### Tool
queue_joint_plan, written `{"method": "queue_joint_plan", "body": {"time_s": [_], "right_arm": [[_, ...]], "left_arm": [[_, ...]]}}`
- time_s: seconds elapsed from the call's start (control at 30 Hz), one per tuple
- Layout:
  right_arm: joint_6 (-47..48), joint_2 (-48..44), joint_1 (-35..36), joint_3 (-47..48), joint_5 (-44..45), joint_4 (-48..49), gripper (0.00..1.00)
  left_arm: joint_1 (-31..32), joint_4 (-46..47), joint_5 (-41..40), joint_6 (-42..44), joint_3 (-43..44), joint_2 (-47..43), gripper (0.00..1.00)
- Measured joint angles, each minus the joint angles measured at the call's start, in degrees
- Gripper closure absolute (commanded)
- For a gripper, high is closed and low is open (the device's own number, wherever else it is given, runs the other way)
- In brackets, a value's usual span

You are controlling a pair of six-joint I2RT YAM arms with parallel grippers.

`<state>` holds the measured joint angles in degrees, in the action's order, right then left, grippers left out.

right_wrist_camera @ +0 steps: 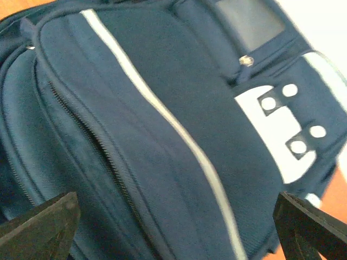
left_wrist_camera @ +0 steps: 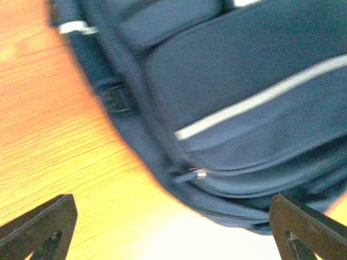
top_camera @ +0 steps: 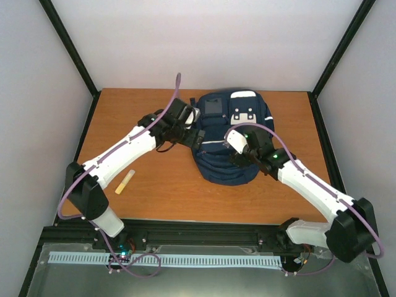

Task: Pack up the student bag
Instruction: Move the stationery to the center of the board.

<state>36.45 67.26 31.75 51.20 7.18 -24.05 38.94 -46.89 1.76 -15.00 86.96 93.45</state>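
Note:
The student bag (top_camera: 218,166) is a navy backpack with thin white stripes and white patches near its top, lying flat at the middle of the wooden table. My left gripper (top_camera: 190,130) hovers at the bag's left edge, open and empty. In the left wrist view the bag (left_wrist_camera: 244,92) fills the upper right, a zipper pull (left_wrist_camera: 192,175) lies at its side seam, and the gripper (left_wrist_camera: 173,238) holds nothing. My right gripper (top_camera: 240,156) stands open over the bag's front. The right wrist view shows the bag (right_wrist_camera: 162,135), its white patch (right_wrist_camera: 276,135) and the empty gripper (right_wrist_camera: 173,233).
A small yellow stick (top_camera: 125,181) lies on the table (top_camera: 154,192) left of the bag, beside my left forearm. Dark frame posts and pale walls close in the table at the back and both sides.

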Motion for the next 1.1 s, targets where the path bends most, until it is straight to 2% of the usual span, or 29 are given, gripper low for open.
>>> {"method": "queue_joint_plan", "body": {"time_s": [0.13,0.33,0.4,0.53,0.67,0.87,1.1], "right_arm": [[-2.82,2.01,-0.17,-0.57,-4.96,-0.74,0.00],[-3.50,-9.18,-0.15,-5.62,-13.35,-0.04,0.00],[-3.23,-11.43,-0.20,-5.62,-16.50,-0.42,0.00],[-2.34,-16.15,-0.24,-5.66,-22.91,-1.03,0.00],[-1.25,-16.65,-0.26,-5.66,-25.75,-1.01,0.00],[-1.14,-12.68,-0.26,-5.97,-28.52,-2.34,0.00],[-1.55,-13.79,-0.26,-6.73,-31.80,-2.47,0.00]], "left_arm": [[-1.42,-1.55,-11.19,-0.94,-4.42,-3.13,0.00],[-4.26,-1.92,-18.67,-2.69,-13.90,-6.84,0.00],[-6.01,-2.84,-22.10,-6.88,-16.20,-8.48,0.00],[-11.04,-10.91,-33.86,-18.56,-15.45,-9.03,0.00],[-13.42,-15.80,-39.95,-24.06,-15.61,-8.17,0.00],[-16.96,-15.52,-38.10,-26.16,-22.93,-11.69,0.00],[-32.65,-8.31,-19.96,-26.40,-33.83,-15.10,0.00]]}}
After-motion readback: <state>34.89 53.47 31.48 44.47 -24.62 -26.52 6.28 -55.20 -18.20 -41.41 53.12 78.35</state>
